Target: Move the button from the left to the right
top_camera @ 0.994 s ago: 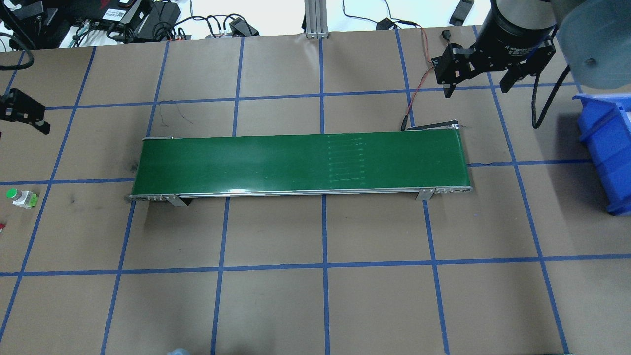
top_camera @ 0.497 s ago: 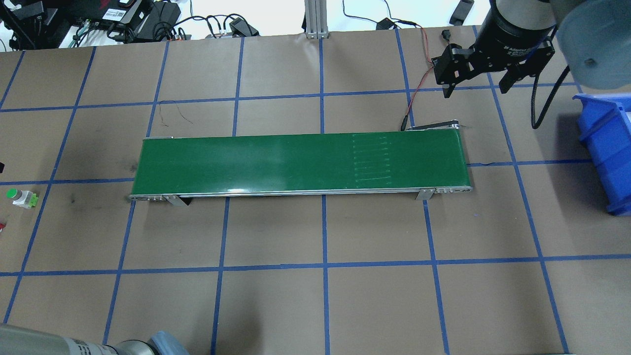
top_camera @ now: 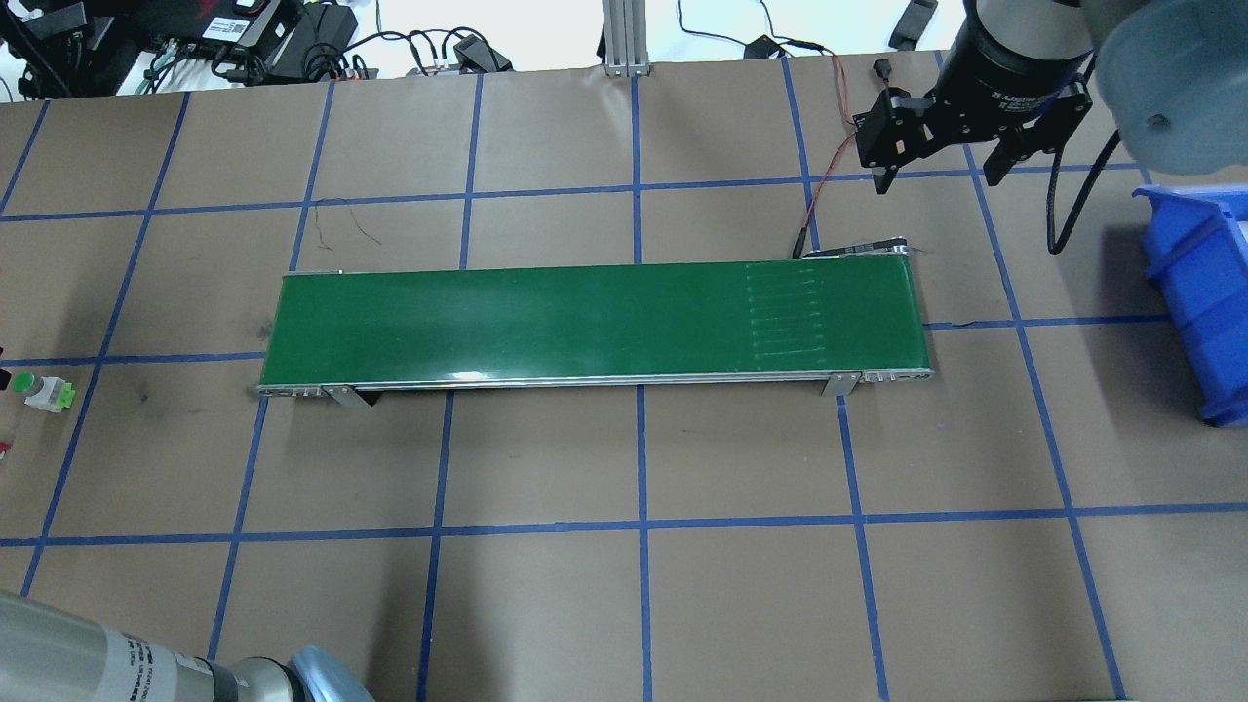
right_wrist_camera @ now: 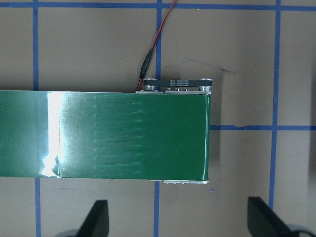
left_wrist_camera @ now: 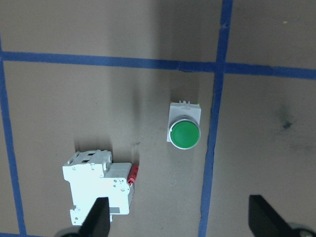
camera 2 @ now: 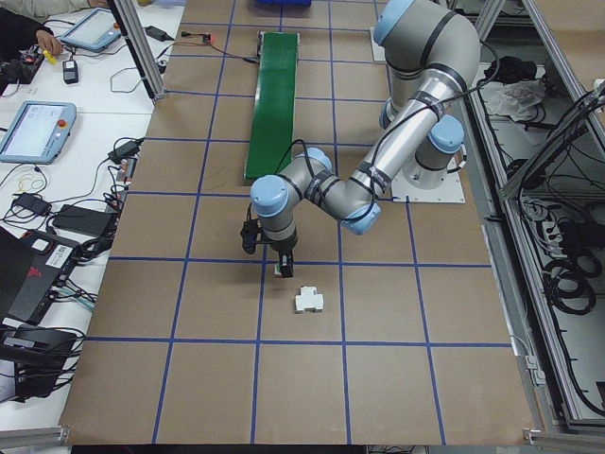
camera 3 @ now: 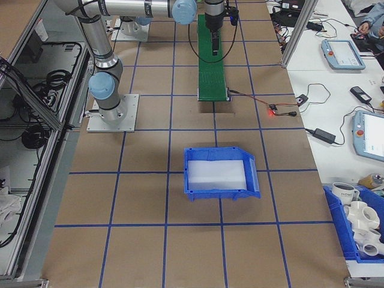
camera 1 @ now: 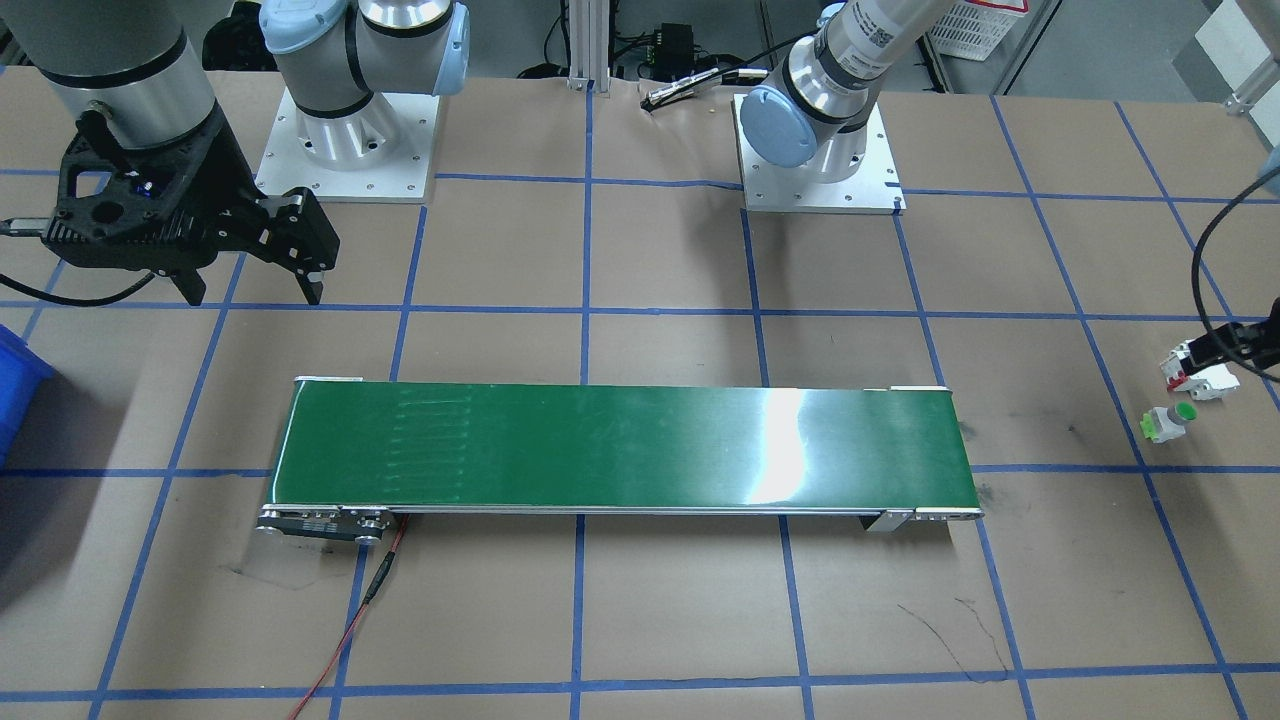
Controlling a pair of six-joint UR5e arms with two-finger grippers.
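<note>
The button (left_wrist_camera: 184,129), with a green cap on a white body and light-green base, lies on the brown table at the far left (top_camera: 37,390) in the overhead view, at the far right in the front view (camera 1: 1170,420). My left gripper (left_wrist_camera: 180,219) hangs open above it, apart from it, with nothing between its fingers; the exterior left view shows that gripper (camera 2: 269,248) over the button (camera 2: 281,271). My right gripper (top_camera: 941,164) hovers open and empty beyond the right end of the green conveyor belt (top_camera: 595,322); its own camera looks down past the right gripper (right_wrist_camera: 180,219) onto that belt end (right_wrist_camera: 128,133).
A white breaker with red parts (left_wrist_camera: 98,185) lies close beside the button (camera 1: 1200,372). A blue bin (top_camera: 1204,292) stands at the table's right end (camera 3: 219,174). A red wire (camera 1: 350,620) runs from the belt's motor end.
My left gripper has left the overhead view toward the button at the left edge, and its arm now shows at the bottom left. The belt's faint marks have shifted right.
</note>
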